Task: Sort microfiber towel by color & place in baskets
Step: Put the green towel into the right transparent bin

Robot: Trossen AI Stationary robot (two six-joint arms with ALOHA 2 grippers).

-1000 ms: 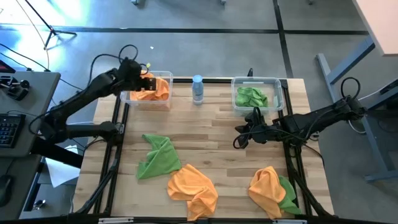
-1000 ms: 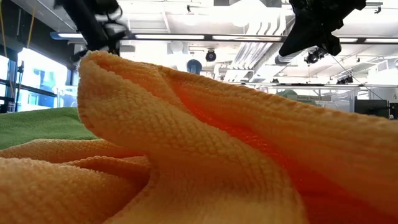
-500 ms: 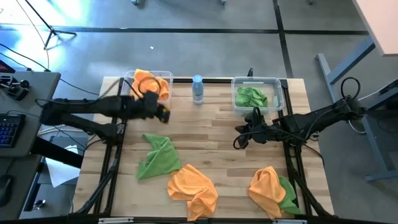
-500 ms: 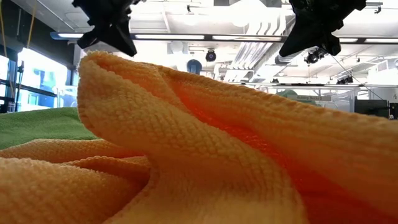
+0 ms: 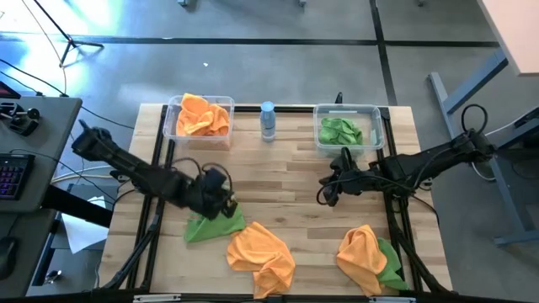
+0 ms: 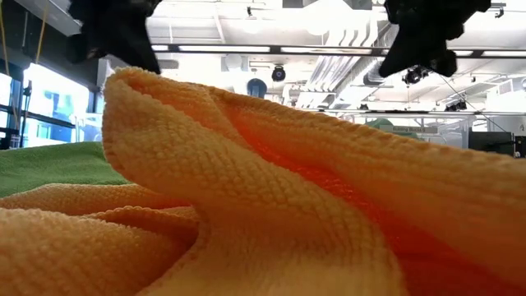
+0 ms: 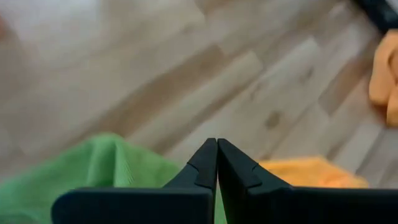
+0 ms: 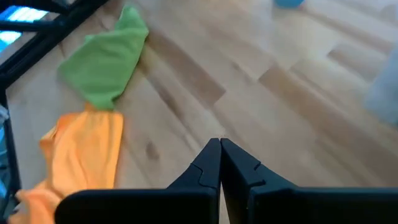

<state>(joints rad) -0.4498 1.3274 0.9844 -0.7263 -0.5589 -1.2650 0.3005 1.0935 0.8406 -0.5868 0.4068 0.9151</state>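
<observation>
Left gripper [image 5: 226, 200] swung from orange-filled clear plastic basket [image 5: 200, 119] down over crumpled green microfiber towel [image 5: 215, 223] beneath its jaws, shut, empty; should reopen before pinching a raised fold.

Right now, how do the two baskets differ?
The left basket holds orange towels; the right basket holds green towels. The orange pile mounds up to the left basket's rim, while the green pile lies lower in the right basket. Both are clear rectangular tubs at the table's far edge, either side of the bottle.
</observation>
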